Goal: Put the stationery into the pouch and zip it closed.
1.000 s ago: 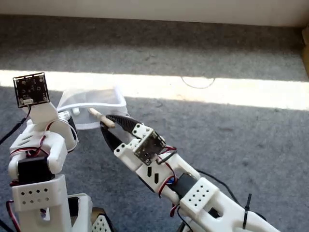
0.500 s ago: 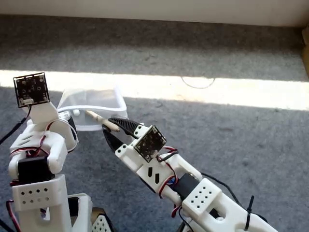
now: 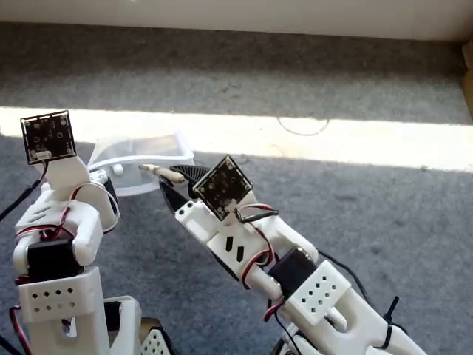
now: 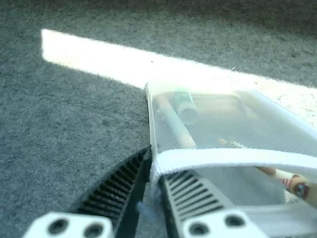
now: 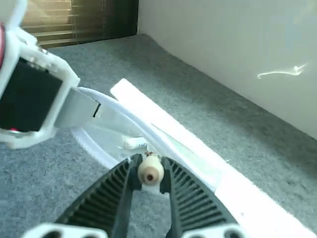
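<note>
Progress on the task looks to be about midway. The mesh pouch point(image 3: 144, 148) lies on the grey carpet point(image 3: 332, 222) at about 10 o'clock from the middle of the high view, just beside a band of sunlight point(image 3: 332, 140). Its mouth is open and faces the two arms.

Some stationery is already inside. The left wrist view shows a slim wooden stick point(image 4: 174, 126), probably a pencil, lying lengthwise through the see-through wall. A short green-capped item point(image 4: 184, 106) lies next to it toward the closed end; what it is cannot be made out.

The left gripper point(image 4: 154, 166) has its jaws pinched on the white rim band point(image 4: 233, 157) at one corner of the mouth, which lifts the rim off the carpet.

The right gripper point(image 5: 148, 164) has its jaws closed on another pencil point(image 5: 150, 172), with the blunt end sticking out toward the wrist camera. In the high view this pencil points toward 10 o'clock, and its far tip is at the mouth, just crossing the rim. It appears to be partly in but not released.

Two steps are judged to remain:
- The held pencil has to go fully inside and be let go.
- The zip has to be drawn across the mouth. The slider cannot be picked out with any certainty.
</note>
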`<act>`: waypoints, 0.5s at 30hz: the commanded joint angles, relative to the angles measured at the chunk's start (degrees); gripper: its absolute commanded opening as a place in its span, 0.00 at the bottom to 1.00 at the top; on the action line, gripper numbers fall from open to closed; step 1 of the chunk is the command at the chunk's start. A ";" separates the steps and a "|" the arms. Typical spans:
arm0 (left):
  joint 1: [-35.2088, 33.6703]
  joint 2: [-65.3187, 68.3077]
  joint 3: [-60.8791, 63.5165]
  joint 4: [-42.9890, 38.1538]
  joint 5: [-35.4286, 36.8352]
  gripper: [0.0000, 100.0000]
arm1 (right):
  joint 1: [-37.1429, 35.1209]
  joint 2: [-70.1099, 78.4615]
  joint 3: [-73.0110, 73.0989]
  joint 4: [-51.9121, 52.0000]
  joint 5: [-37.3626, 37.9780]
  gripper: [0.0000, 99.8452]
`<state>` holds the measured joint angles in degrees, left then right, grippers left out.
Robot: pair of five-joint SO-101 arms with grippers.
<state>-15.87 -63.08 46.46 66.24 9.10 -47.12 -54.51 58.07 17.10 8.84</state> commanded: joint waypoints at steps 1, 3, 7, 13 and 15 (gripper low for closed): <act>1.19 -0.92 -0.40 -1.23 -0.44 0.01 | 0.57 4.79 -4.09 0.13 -0.26 0.01; 1.19 -0.92 -0.40 -1.23 -0.44 0.01 | 0.57 7.69 -5.76 0.22 -0.35 0.01; 1.10 -0.92 -0.40 -1.23 -0.44 0.01 | 0.75 9.89 -7.08 0.31 -0.44 0.09; 1.01 -0.92 -0.40 -1.23 -0.53 0.01 | 0.57 6.81 -6.90 0.31 -0.44 0.17; 1.01 -0.92 -0.40 -1.23 -0.53 0.01 | 0.57 5.23 -6.90 0.31 -0.44 0.17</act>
<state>-15.52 -62.99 46.46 66.24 9.10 -47.30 -45.80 54.29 17.10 8.84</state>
